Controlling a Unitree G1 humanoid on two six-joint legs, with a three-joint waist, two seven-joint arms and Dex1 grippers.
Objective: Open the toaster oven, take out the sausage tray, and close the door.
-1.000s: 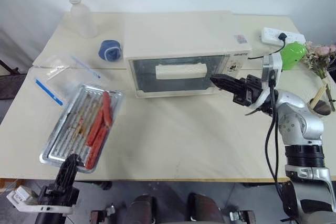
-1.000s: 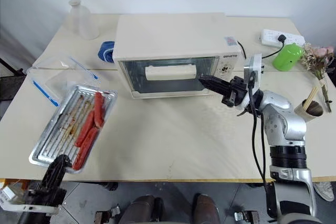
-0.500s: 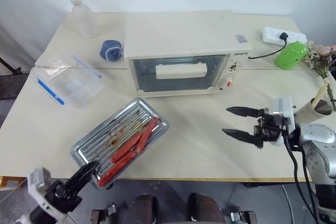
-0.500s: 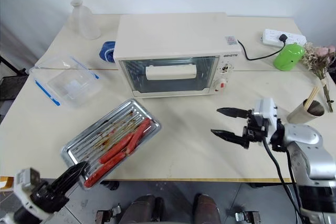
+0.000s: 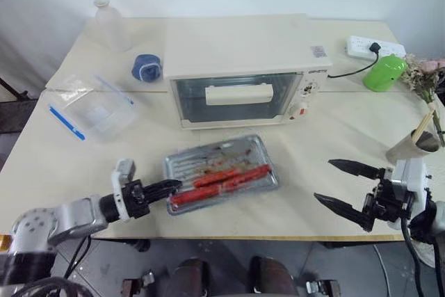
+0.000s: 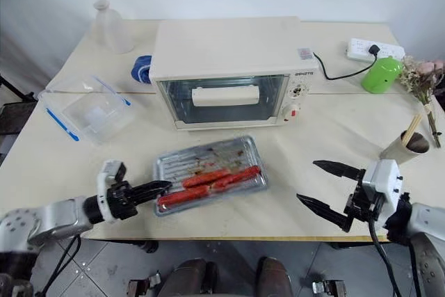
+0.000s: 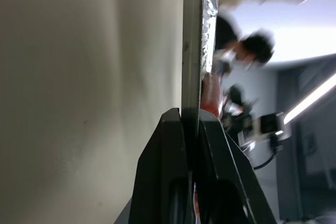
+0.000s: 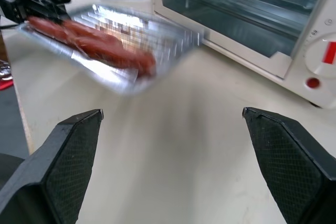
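Left gripper [image 5: 169, 187] is clamped shut on the near-left rim of the sausage tray [image 5: 229, 160], a thin lip that suits a pinch hold. Tray is still moving, held just above the table [image 5: 327, 130] just in front of the toaster oven [image 5: 240, 67]: shallow silver metal, ridged base, long glossy red sausages [image 5: 222, 179] along its near side. Right gripper [image 5: 353, 188] hangs spread wide and empty, well to the tray's right. Door [image 5: 238, 97], glass in a cream frame with a bar handle, stands closed; the task appears essentially complete.

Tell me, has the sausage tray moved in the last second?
Yes. The tray, shut in the left gripper, swung rightward from the table's left edge to just before the oven.
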